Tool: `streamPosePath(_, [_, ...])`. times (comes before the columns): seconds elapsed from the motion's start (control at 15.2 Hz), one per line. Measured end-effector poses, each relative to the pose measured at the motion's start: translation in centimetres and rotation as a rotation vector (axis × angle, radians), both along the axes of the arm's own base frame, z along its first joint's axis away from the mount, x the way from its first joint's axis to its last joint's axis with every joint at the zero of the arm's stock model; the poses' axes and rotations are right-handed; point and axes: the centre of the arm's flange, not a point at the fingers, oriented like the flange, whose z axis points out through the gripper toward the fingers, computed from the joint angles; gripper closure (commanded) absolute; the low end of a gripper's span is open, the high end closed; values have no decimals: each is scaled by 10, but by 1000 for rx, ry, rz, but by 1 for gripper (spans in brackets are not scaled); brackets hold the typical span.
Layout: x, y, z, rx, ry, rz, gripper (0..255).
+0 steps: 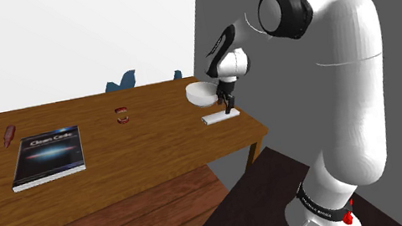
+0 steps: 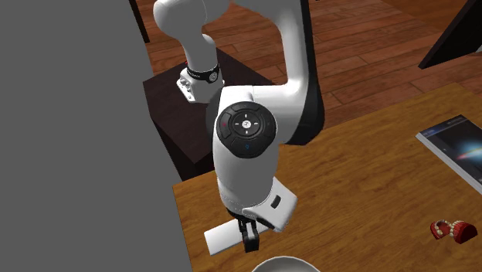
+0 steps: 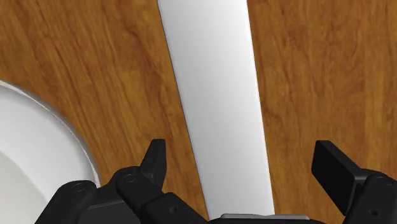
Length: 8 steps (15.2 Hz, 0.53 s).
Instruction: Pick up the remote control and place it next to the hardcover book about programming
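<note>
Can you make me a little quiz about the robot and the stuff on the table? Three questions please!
1. True or false: the gripper is squeezing the white remote control.
2. What sits closest to the remote control? A. the white bowl B. the dark book C. the small red thing
3. Fill in the missing word: the book's cover says "Clean ____".

Key
1. False. The fingers stand apart on either side of the remote control and do not touch it.
2. A.
3. Code.
</note>
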Motion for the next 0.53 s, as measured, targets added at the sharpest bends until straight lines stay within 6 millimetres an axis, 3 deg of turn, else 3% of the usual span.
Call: streamPosePath(0.53, [5,-2,-44,2,-1,23,0])
